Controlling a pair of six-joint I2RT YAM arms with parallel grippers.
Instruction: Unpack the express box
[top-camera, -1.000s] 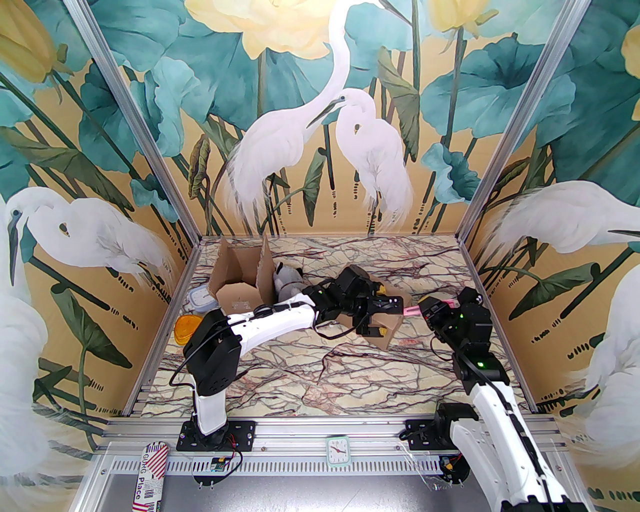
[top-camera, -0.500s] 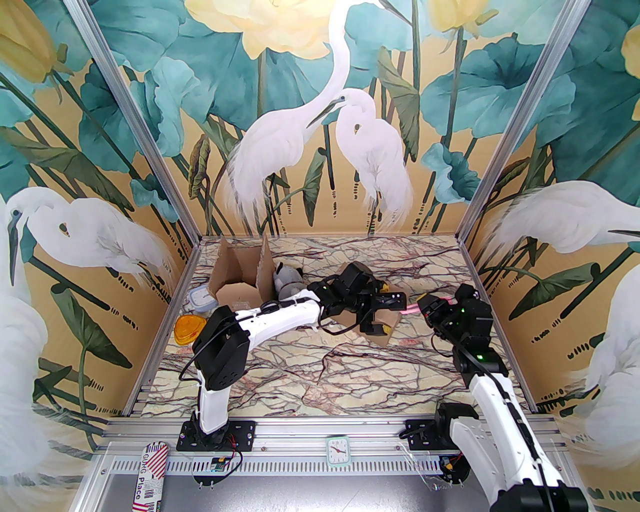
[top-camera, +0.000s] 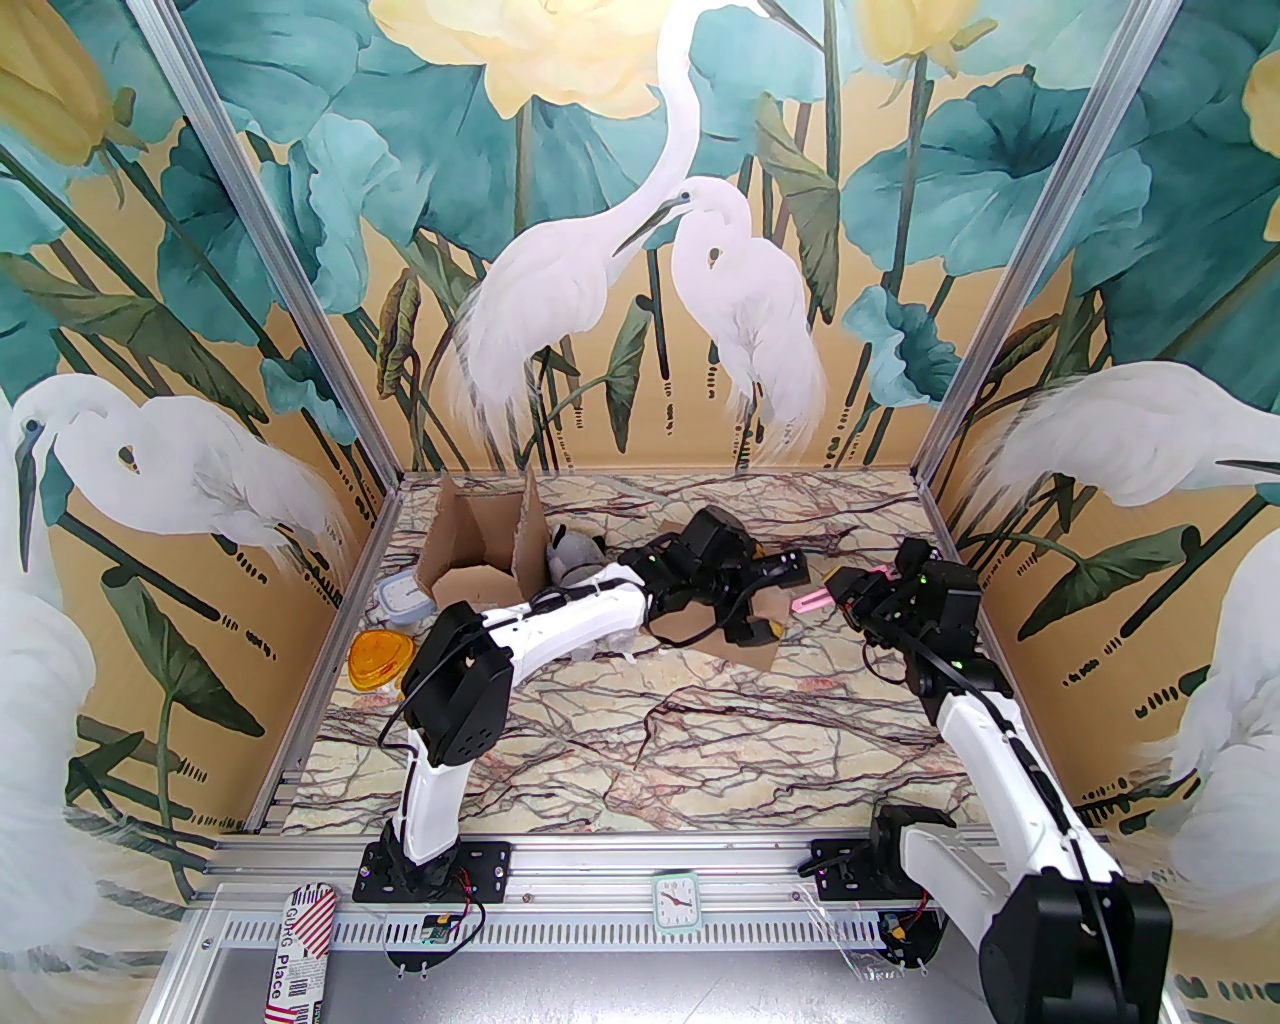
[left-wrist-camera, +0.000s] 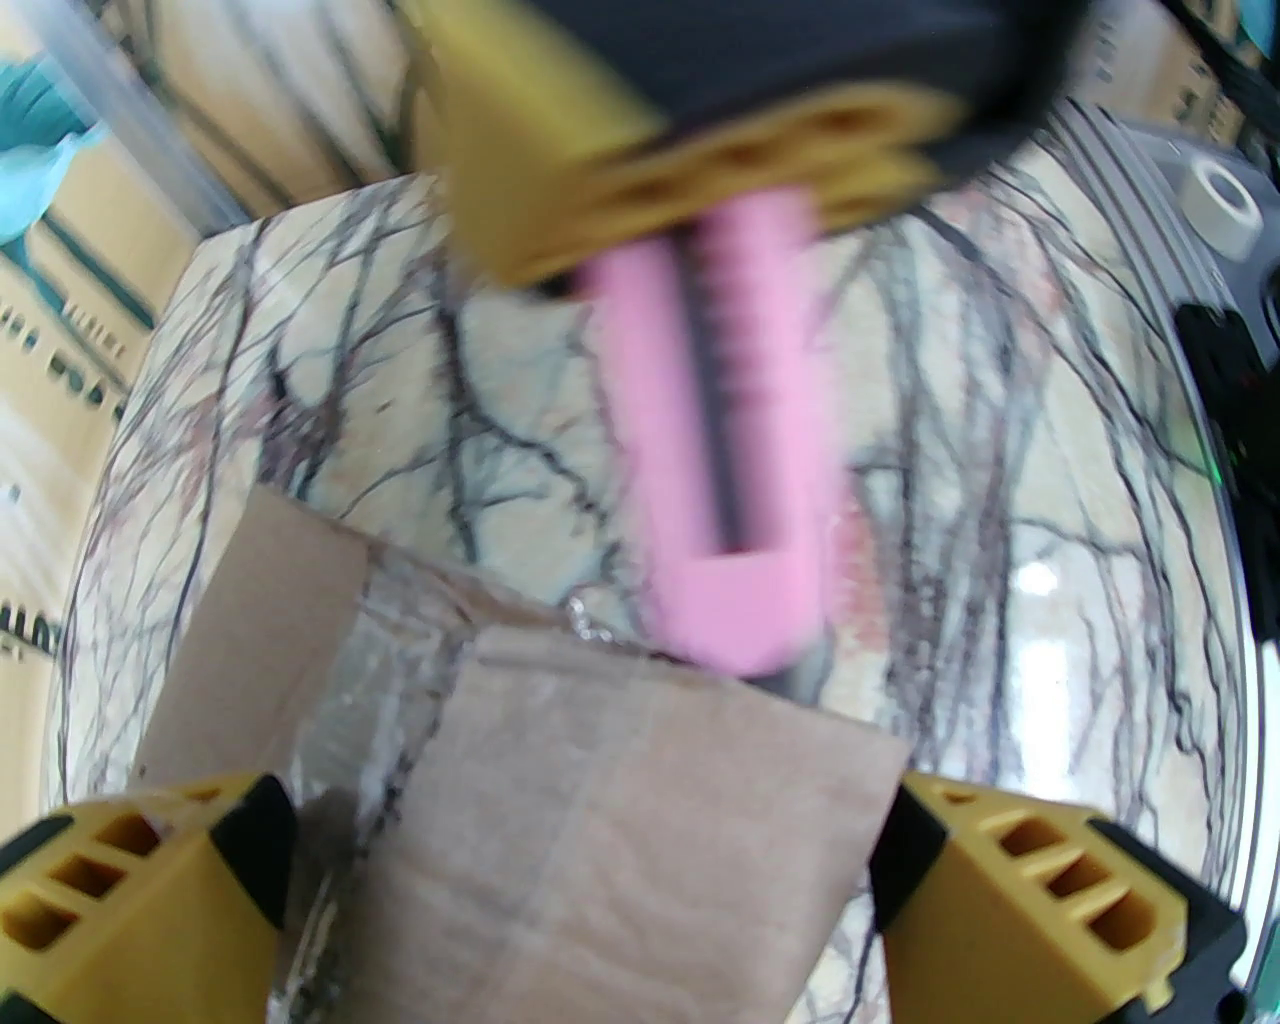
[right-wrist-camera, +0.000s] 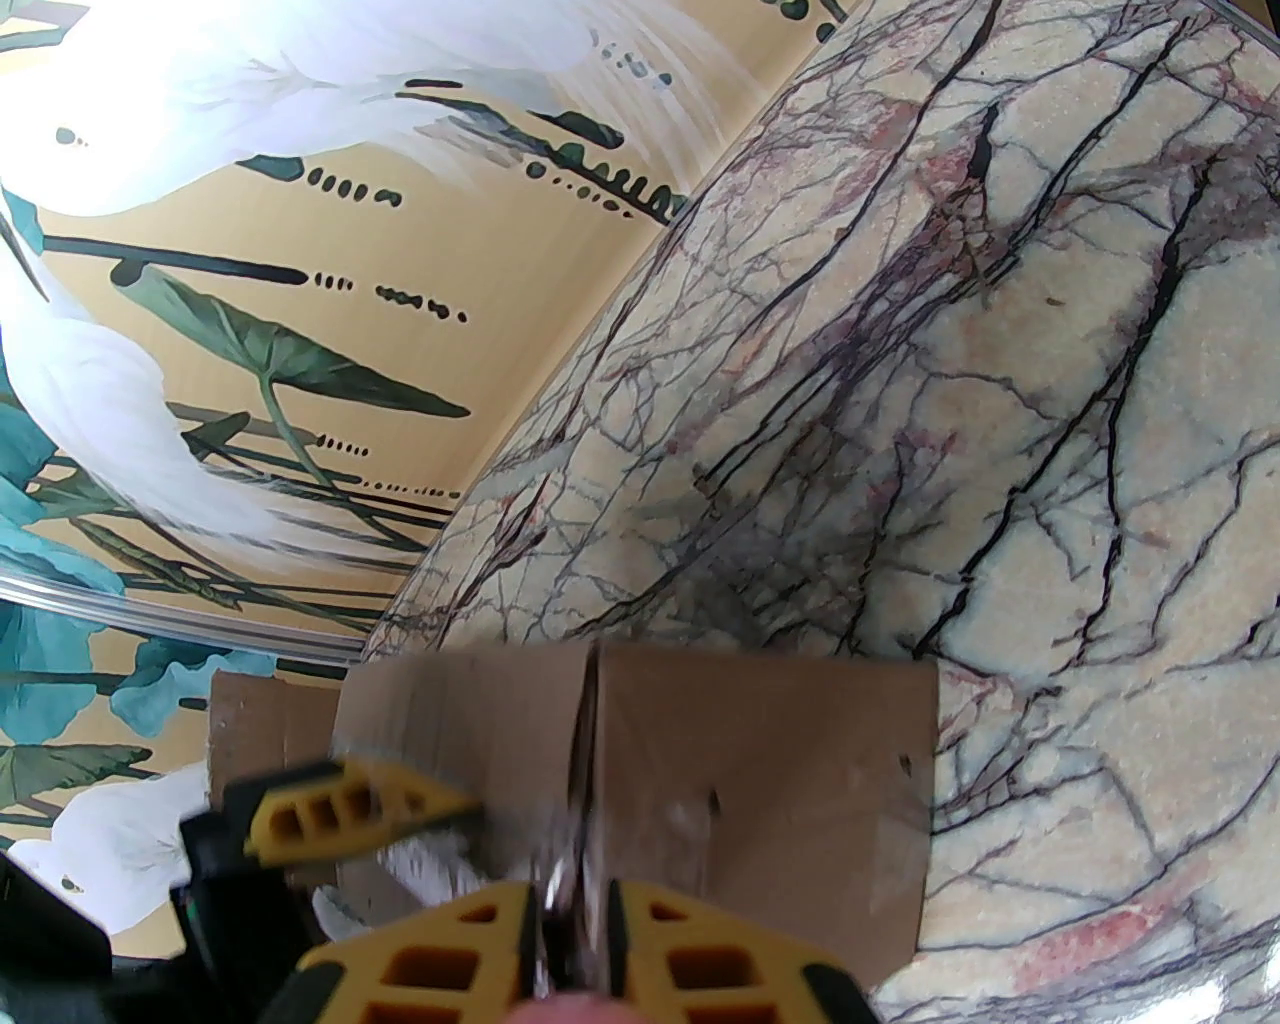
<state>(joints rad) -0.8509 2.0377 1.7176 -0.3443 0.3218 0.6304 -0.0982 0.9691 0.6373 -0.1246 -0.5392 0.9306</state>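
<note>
The express box (top-camera: 745, 648) is brown cardboard with clear tape along its seam, lying mid-table. My left gripper (top-camera: 770, 600) is open, one yellow finger on each side of the box (left-wrist-camera: 620, 850). My right gripper (top-camera: 850, 590) is shut on a pink utility knife (top-camera: 812, 600) that points left at the box. In the left wrist view the knife (left-wrist-camera: 720, 450) hangs just beyond the box's far edge, with its tip close to the taped seam. Seen from the right wrist, the blade (right-wrist-camera: 562, 890) sticks out between the yellow fingers (right-wrist-camera: 720, 960) over the seam of the box (right-wrist-camera: 760, 790).
An opened cardboard box (top-camera: 480, 560) stands at the back left with a grey plush toy (top-camera: 575, 560) beside it. A clear lidded container (top-camera: 400, 595) and an orange lid (top-camera: 375, 660) lie by the left wall. The table's near half is bare marble (top-camera: 700, 750).
Both grippers have shifted toward the back of the table. The knife has drawn back and up from the box's right edge, and the left arm has stretched further out.
</note>
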